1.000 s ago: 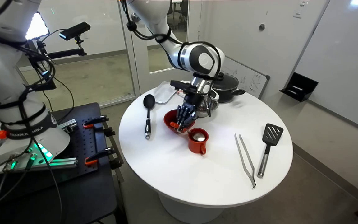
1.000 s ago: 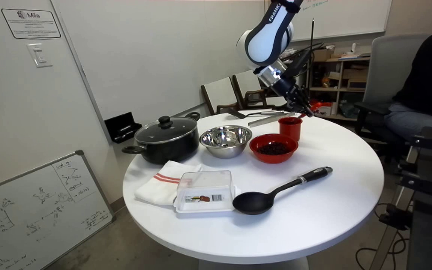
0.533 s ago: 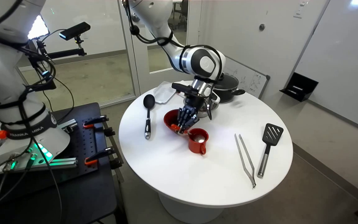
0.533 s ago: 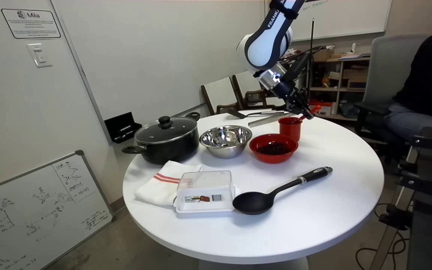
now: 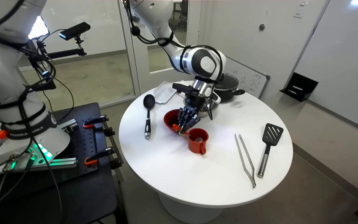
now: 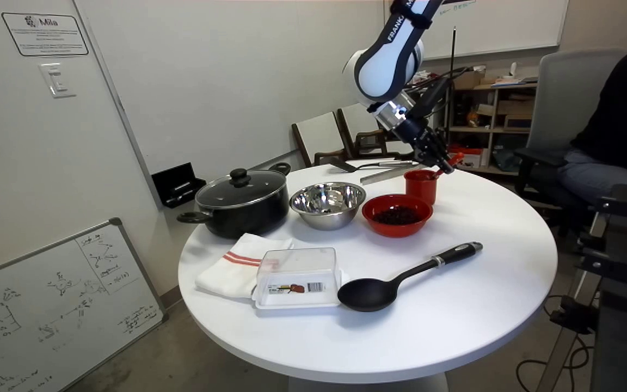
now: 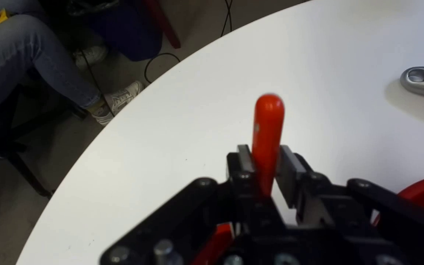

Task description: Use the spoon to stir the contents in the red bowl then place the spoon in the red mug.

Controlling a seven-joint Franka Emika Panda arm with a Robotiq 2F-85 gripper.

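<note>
1. The red-handled spoon (image 7: 267, 136) is in the red mug (image 5: 195, 147): metal head (image 5: 199, 140) inside, neck crossing the rim, handle slanting up and out. Can't see whether the head touches the bottom.
2. Gripper (image 7: 267, 162): narrow, handle between the pads (image 7: 246, 158). Wrist view shows a thin strip of table (image 7: 182, 121) beside the handle, so I can't tell if I've got it pinched or loose.
3. My read on handling: light, stiff, nothing to break. Handle looks glossy and rounded, so likely slick; between flat pads I'd expect it to roll or pivot.
4. Where to hold: mid-handle, pads square across. The rounded end sticks out past the pads, which suits me; taking it by that end would probably let the head swing.
5. Mug looks light too; sideways drag on the handle could tip it. For release I'd spread evenly, then back off along the handle.
6. Red bowl (image 6: 398, 231) with dark contents (image 6: 397, 215) is just beside the mug; stirred or not, can't tell. I'd call this the placing step.
</note>
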